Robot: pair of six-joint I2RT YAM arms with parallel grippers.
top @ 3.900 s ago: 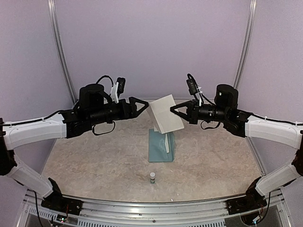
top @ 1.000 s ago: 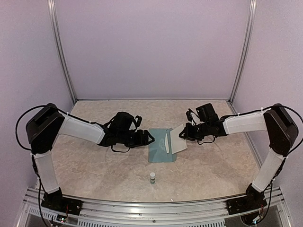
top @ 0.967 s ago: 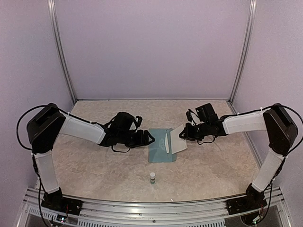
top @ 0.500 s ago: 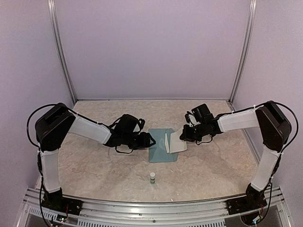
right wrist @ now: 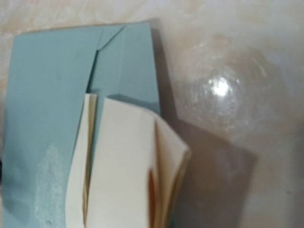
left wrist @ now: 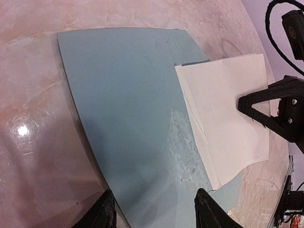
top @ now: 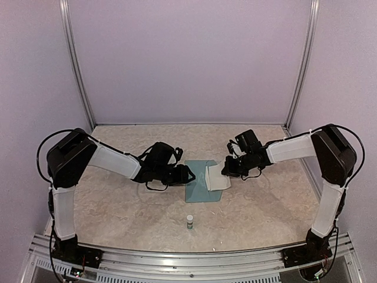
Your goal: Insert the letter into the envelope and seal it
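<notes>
Beige marbled table (top: 106,206) carries a small glue stick (top: 189,221), standing upright nearest the arm bases. Beyond it the teal-blue envelope (top: 197,184) lies flat. The left gripper (top: 189,174) sits low at its left edge, jaws partly apart and holding nothing. The right gripper (top: 224,170), clamped on the folded cream letter (top: 217,177), rests that sheet over the envelope's right edge.

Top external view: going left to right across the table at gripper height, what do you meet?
The left gripper → teal envelope → folded white letter lying over its right part → right gripper, pinching the letter's right edge.
</notes>
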